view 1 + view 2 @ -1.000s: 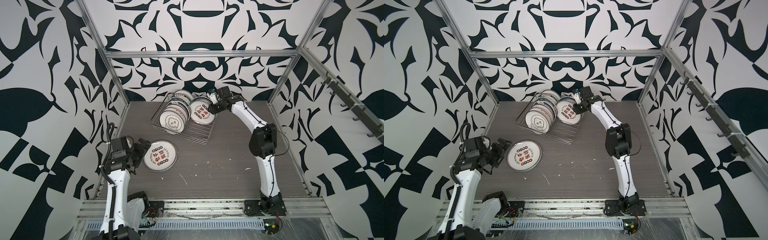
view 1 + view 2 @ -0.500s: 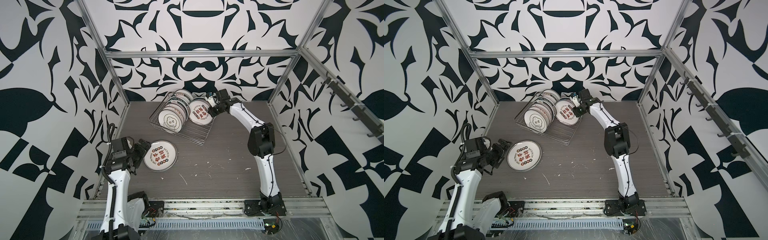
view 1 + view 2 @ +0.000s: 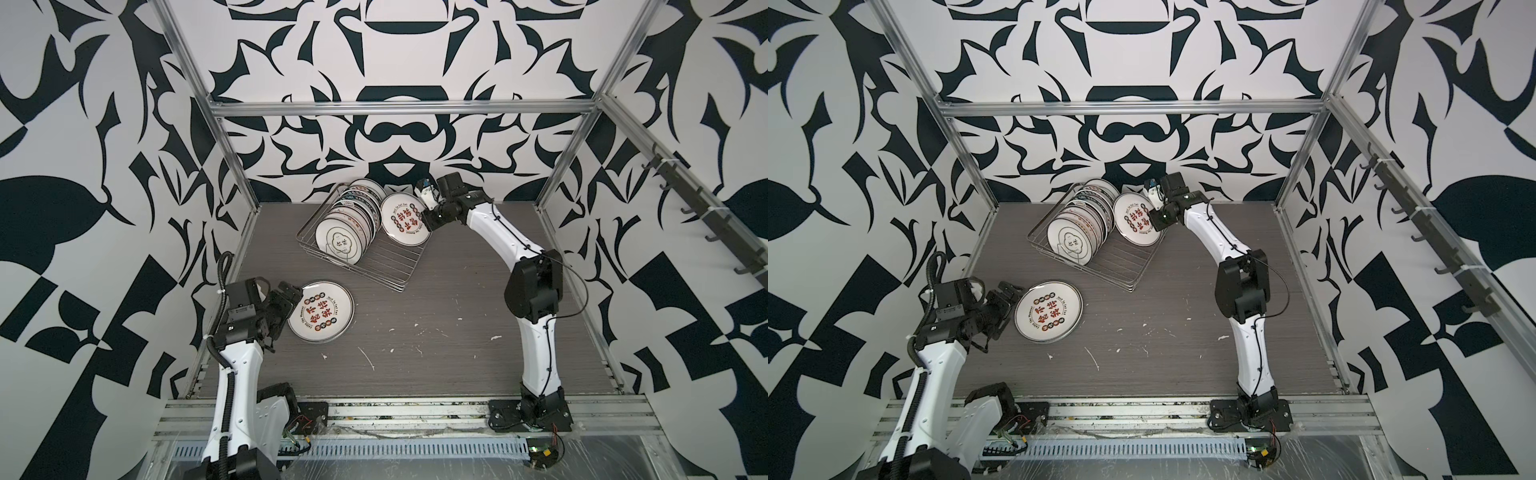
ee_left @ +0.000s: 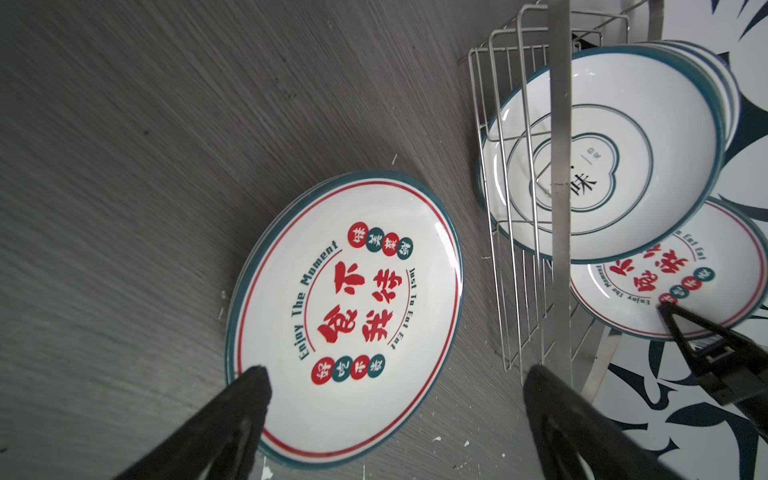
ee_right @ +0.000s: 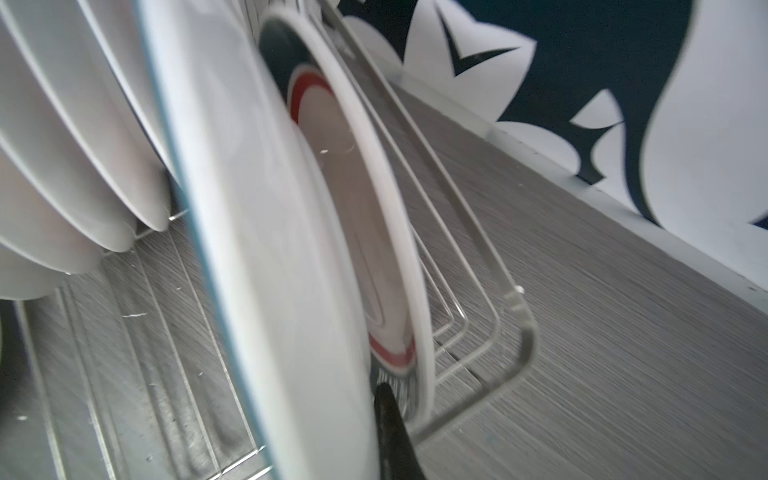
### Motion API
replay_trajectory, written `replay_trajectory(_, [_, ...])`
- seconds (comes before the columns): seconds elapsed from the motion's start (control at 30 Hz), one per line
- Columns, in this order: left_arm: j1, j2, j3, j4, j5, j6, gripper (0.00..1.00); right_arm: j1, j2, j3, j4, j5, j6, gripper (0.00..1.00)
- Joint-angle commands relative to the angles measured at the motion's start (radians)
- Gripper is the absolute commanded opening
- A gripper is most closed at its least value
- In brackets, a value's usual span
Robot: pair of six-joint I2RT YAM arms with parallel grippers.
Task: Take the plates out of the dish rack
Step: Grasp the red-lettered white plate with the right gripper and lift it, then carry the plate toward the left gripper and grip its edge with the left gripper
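Standing on edge in the dish rack (image 3: 386, 266) at 12 o'clock on the worktop (image 3: 436, 299), the plates (image 3: 343, 239) form one row along its 9 o'clock side, faces turned toward 7 o'clock; bare wire floor lies toward 4 o'clock. The leaning plate (image 3: 405, 222) sits at the rack's 2 o'clock edge, its rim clamped in the fingers of the right gripper (image 3: 428, 220). The right wrist view shows blurred white backs. A flat plate (image 3: 321, 311) lies at 8 o'clock, just beside the left gripper (image 3: 286, 307), fingers spread apart; worktop bare from 3 to 6 o'clock
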Motion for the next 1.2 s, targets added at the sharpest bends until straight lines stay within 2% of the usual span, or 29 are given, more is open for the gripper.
replay_trajectory(0.0, [-0.002, -0.004, -0.019, 0.028, 0.008, -0.01, 0.99, 0.001, -0.113, -0.004, 0.024, 0.023, 0.027, 0.0])
replay_trajectory(0.23, [-0.002, -0.033, -0.011, 0.025, 0.009, -0.001, 0.99, 0.001, -0.202, -0.042, 0.02, 0.082, 0.073, 0.0])
replay_trajectory(0.4, [-0.001, -0.06, -0.009, 0.066, 0.063, -0.004, 0.99, 0.001, -0.313, -0.142, 0.097, 0.007, 0.203, 0.0])
replay_trajectory(0.47, [-0.002, -0.056, -0.008, 0.096, 0.116, -0.007, 0.99, 0.001, -0.37, -0.219, 0.165, -0.036, 0.294, 0.0])
replay_trajectory(0.57, [-0.001, -0.039, -0.015, 0.155, 0.199, -0.024, 0.99, 0.002, -0.461, -0.369, 0.3, -0.097, 0.508, 0.0])
replay_trajectory(0.67, [-0.002, -0.023, -0.034, 0.23, 0.278, -0.054, 0.99, 0.004, -0.557, -0.596, 0.566, -0.212, 0.774, 0.0])
replay_trajectory(0.77, [-0.007, -0.025, -0.056, 0.302, 0.336, -0.088, 0.99, 0.031, -0.603, -0.774, 0.806, -0.263, 1.02, 0.0])
replay_trajectory(0.87, [-0.01, -0.037, -0.074, 0.357, 0.367, -0.114, 0.99, 0.081, -0.606, -0.854, 0.898, -0.265, 1.129, 0.0])
replay_trajectory(1.17, [-0.025, -0.055, -0.112, 0.428, 0.421, -0.137, 0.99, 0.27, -0.52, -0.907, 1.056, -0.267, 1.288, 0.0])
